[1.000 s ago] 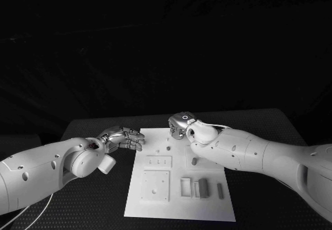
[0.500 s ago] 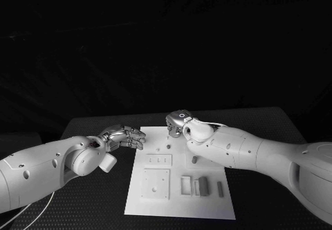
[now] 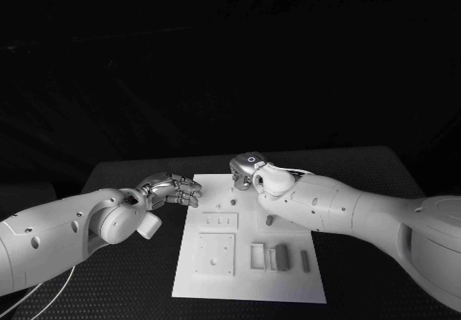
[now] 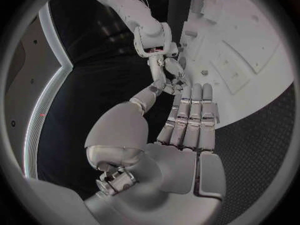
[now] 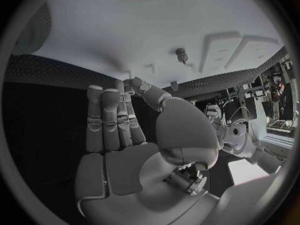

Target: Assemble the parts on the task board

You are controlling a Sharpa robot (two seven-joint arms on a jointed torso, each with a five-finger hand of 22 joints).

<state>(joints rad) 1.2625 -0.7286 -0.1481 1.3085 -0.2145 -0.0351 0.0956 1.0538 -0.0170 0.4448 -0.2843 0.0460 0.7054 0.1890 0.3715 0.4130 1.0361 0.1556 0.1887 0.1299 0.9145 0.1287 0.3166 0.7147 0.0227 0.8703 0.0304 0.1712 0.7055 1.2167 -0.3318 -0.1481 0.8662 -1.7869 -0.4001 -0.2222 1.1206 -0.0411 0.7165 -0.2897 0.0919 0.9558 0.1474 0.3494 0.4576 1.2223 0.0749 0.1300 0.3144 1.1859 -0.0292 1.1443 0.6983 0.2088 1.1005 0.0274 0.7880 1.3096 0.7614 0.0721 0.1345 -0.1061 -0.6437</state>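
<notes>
Left of centre in the head view: left hand (image 3: pixel 173 191), at the task board's (image 3: pixel 245 280) left edge, fingers curled together, holding nothing visible (wrist view: fingers side by side, extended). Centre, running to lower centre: white task board on the black table (image 3: pixel 125 175); small parts (image 3: pixel 280 257) standing in its upper middle. Upper board edge: right hand (image 3: pixel 245 170), finger state impossible to tell there; wrist view: thumb and finger pinching a small part.

You have two bulky white arms with smooth rounded shells dotted with small dark screw holes. Each ends in a silver, segmented metal hand: the left hand (image 3: pixel 171 191) and the right hand (image 3: pixel 246 172), whose back carries a small ring marking.
</notes>
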